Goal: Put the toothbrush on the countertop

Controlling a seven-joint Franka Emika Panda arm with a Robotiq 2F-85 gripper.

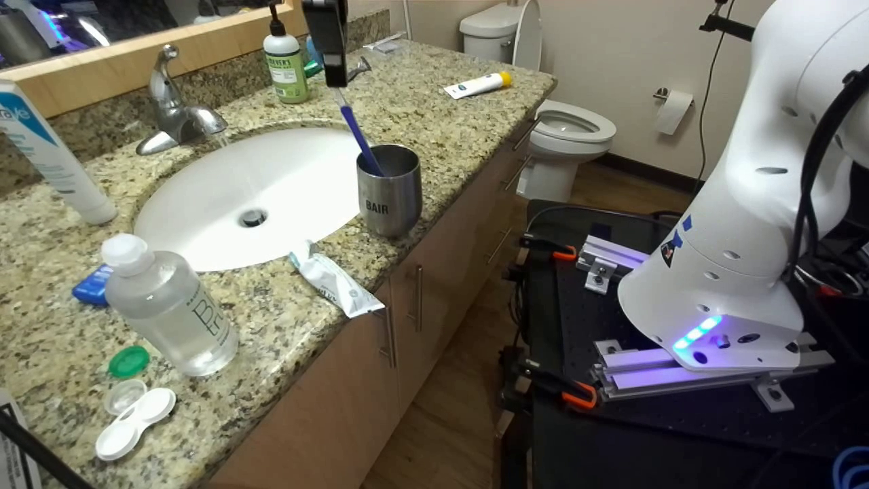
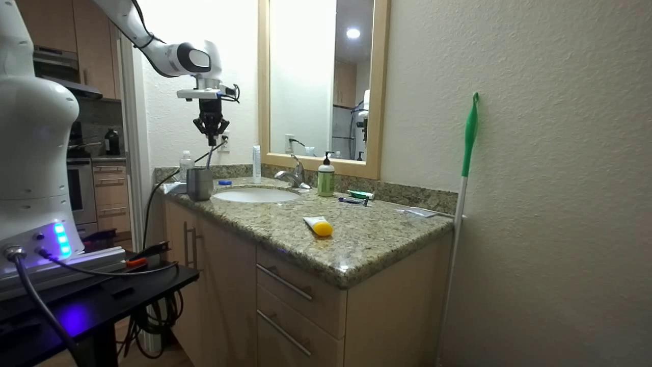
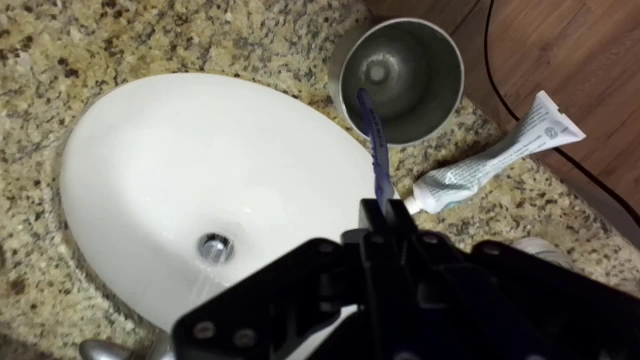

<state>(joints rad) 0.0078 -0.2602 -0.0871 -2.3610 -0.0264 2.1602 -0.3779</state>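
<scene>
The toothbrush (image 1: 360, 139) has a blue-purple handle and a clear upper part. It also shows in the other views (image 2: 209, 158) (image 3: 376, 135). My gripper (image 3: 383, 210) is shut on its upper part, and its top end is hidden between the fingers. The gripper is above the cup in both exterior views (image 1: 337, 78) (image 2: 212, 141). The toothbrush hangs tilted, its lower end inside the mouth of the steel cup (image 1: 389, 200). I cannot tell whether it touches the cup. The cup stands upright on the granite countertop (image 1: 441, 142), between sink and front edge.
The white sink (image 1: 305, 183) with running tap (image 1: 178, 112) lies beside the cup. A toothpaste tube (image 1: 336, 278) lies at the counter's front edge. A clear bottle (image 1: 173, 316), a soap pump (image 1: 285, 68) and a yellow-capped tube (image 1: 477, 85) also stand or lie there.
</scene>
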